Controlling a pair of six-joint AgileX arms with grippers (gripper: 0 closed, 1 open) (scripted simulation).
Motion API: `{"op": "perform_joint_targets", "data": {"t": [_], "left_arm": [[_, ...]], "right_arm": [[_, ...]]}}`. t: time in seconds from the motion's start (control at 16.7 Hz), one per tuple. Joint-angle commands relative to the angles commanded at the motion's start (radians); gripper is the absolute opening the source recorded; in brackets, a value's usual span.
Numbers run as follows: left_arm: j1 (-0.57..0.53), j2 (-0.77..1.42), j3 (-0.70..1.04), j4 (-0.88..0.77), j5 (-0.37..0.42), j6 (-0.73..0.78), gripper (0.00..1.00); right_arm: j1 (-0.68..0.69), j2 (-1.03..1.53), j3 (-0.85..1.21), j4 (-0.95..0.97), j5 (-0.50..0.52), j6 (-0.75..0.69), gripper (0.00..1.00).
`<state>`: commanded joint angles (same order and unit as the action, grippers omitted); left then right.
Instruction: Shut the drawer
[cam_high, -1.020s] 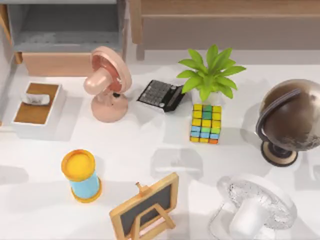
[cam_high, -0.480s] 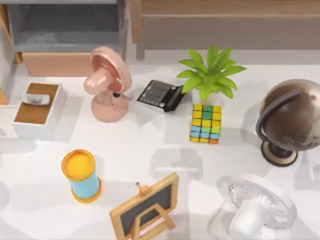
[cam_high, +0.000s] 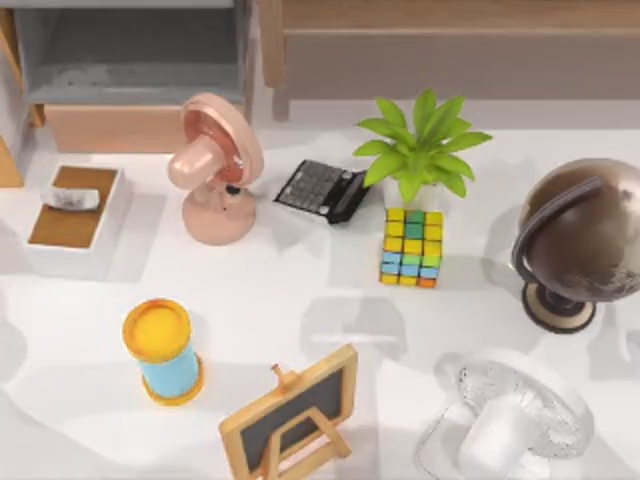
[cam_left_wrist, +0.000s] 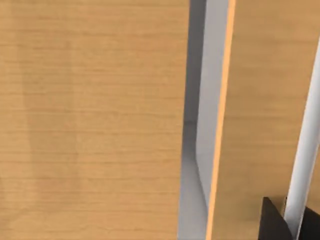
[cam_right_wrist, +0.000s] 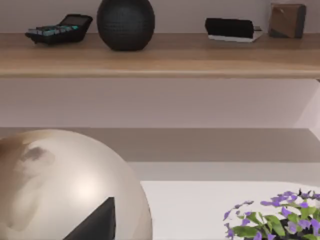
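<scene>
Three cameras: one overhead, one on each wrist.

The top view looks down on the table (cam_high: 290, 300) at a slant, reaching from the open drawer (cam_high: 130, 60) at its far left corner to the globe (cam_high: 580, 235) by its right edge. The left wrist view sits very close against flat wood panels (cam_left_wrist: 90, 120), facing them squarely. The right wrist view looks level past the globe (cam_right_wrist: 60, 185), which it shares with the top view, toward a wooden shelf (cam_right_wrist: 160, 57).
</scene>
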<state>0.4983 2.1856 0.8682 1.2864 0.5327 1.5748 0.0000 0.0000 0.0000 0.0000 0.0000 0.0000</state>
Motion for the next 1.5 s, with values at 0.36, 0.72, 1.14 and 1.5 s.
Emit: {"op": "perform_joint_targets", "data": {"t": [0.36, 0.72, 1.14, 1.5], "left_arm": [[-0.042, 0.048, 0.109, -0.061, -0.038, 0.0, 0.0], [-0.049, 0.09, 0.175, -0.105, -0.058, -0.002, 0.0], [-0.104, 0.176, 0.386, -0.212, -0.104, -0.004, 0.0], [-0.104, 0.176, 0.386, -0.212, -0.104, -0.004, 0.23]], "right_arm": [[0.0, 0.0, 0.0, 0.0, 0.0, 0.0, 1.0], [0.0, 0.0, 0.0, 0.0, 0.0, 0.0, 1.0], [0.0, 0.0, 0.0, 0.0, 0.0, 0.0, 1.0], [0.0, 0.0, 0.0, 0.0, 0.0, 0.0, 1.0]]}}
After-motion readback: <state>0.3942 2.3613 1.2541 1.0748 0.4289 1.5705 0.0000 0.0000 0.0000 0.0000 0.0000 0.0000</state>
